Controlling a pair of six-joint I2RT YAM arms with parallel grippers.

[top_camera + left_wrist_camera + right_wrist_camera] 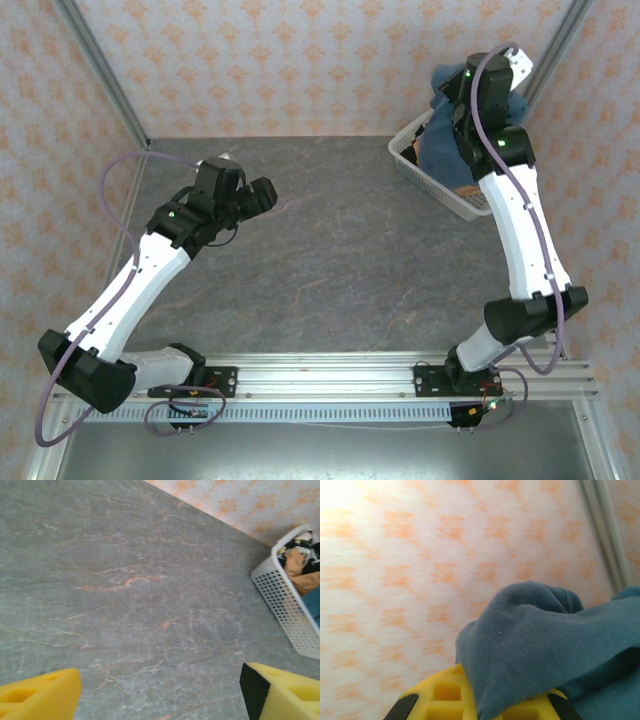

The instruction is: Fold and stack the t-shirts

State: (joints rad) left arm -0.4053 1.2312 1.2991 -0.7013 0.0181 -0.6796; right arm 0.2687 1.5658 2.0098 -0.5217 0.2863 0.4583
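Now one blue t-shirt (535, 640) in right gripper (487, 706), one basket (285, 605).

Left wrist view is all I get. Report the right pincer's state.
Observer: The right pincer is shut on the slate-blue t-shirt, with cloth bunched over it.
Operator: Say where that shirt sits against the basket.
Observer: In the top view it hangs from the raised pincer down into the white basket at the table's far right.
Operator: Place my own pincer for me.
Observer: In the top view, the left pincer hangs open over the table's left half, well apart from the basket.
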